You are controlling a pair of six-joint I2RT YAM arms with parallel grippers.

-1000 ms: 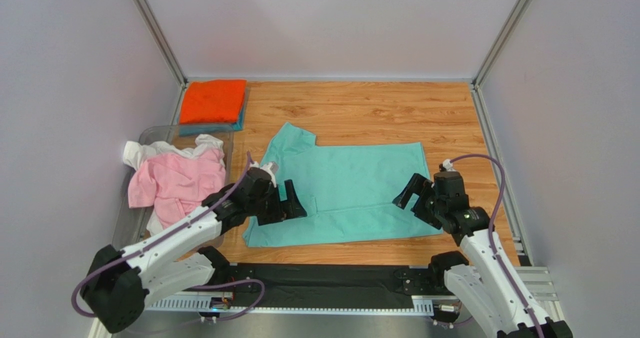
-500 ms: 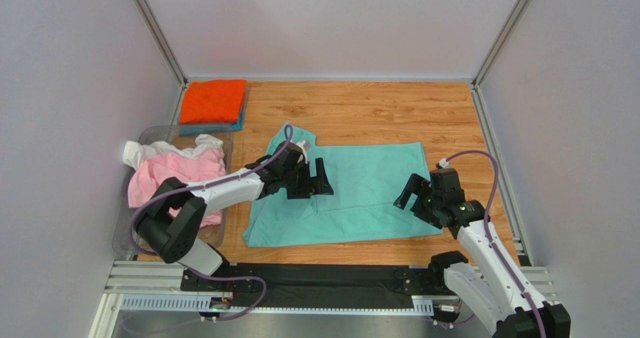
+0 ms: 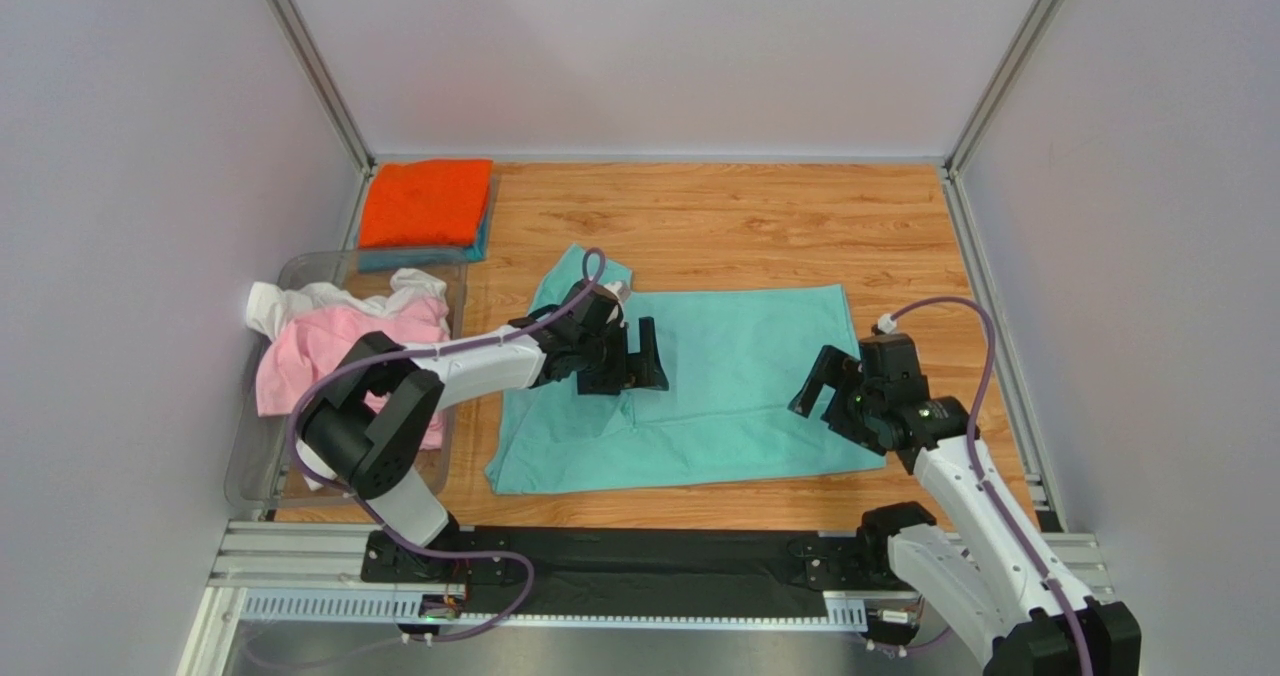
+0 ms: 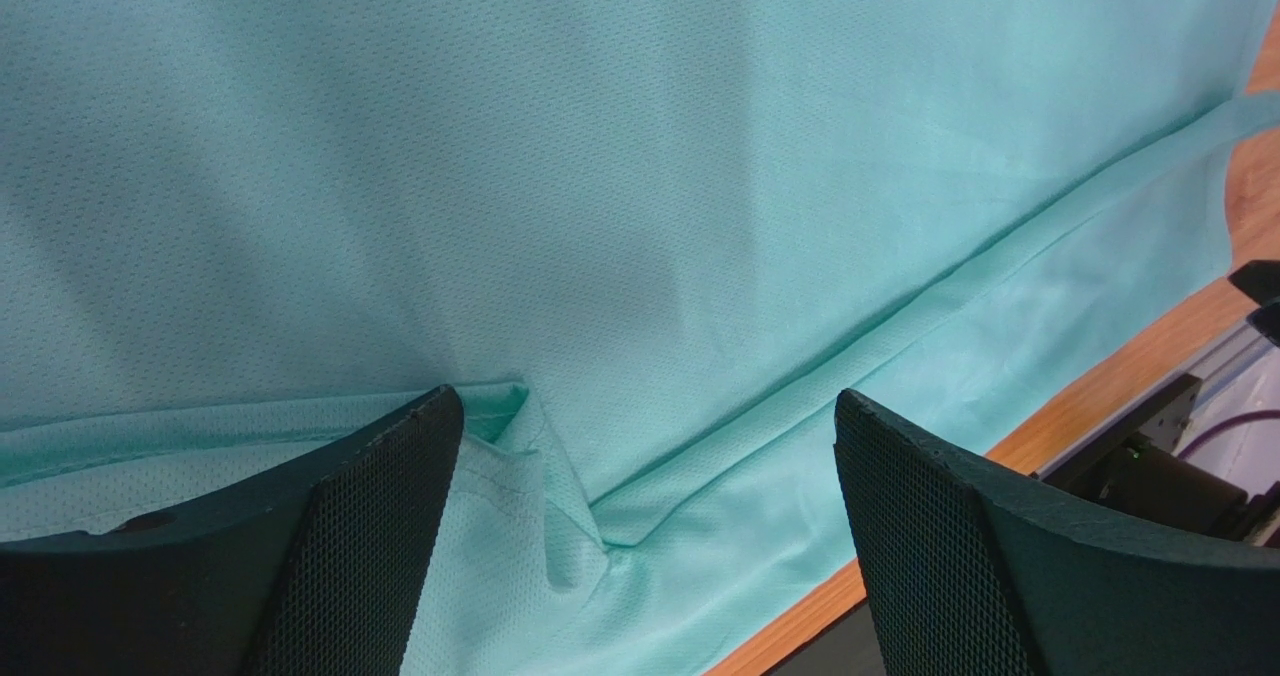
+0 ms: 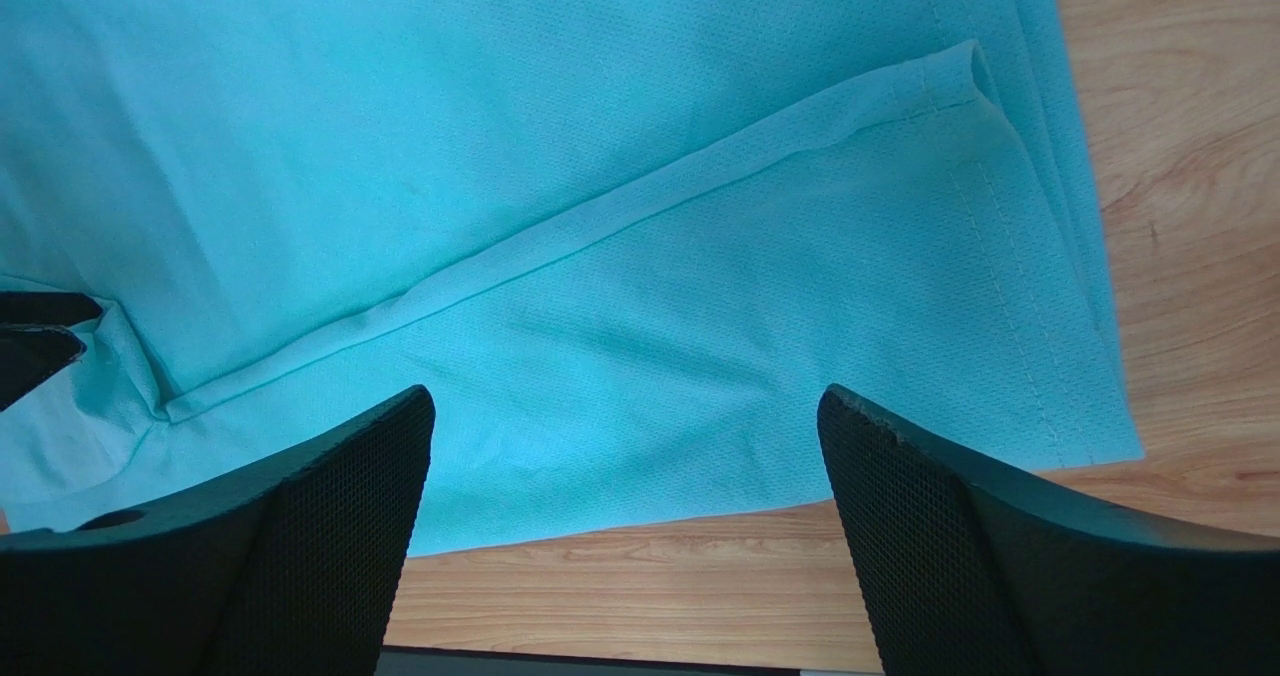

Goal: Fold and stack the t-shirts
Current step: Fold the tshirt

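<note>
The mint-green t-shirt (image 3: 721, 384) lies spread on the wooden table, with a sleeve pointing to the far left. My left gripper (image 3: 643, 358) is open and empty over the shirt's left middle. In the left wrist view (image 4: 643, 406) it hovers over a folded seam (image 4: 529, 459) of the shirt (image 4: 601, 151). My right gripper (image 3: 821, 391) is open and empty above the shirt's right near part. In the right wrist view (image 5: 624, 406) it frames the shirt's near hem (image 5: 631, 451). A folded orange t-shirt (image 3: 427, 201) lies on a teal-blue one (image 3: 478, 241) at the far left.
A clear bin (image 3: 253, 459) at the left holds a crumpled pink t-shirt (image 3: 323, 358) and a white one (image 3: 286, 304). Grey walls enclose the table on three sides. A black strip and a metal rail (image 3: 646, 564) run along the near edge.
My left gripper has moved from the shirt's left near edge up and to the right, over the shirt's left middle. The right arm has barely moved.
</note>
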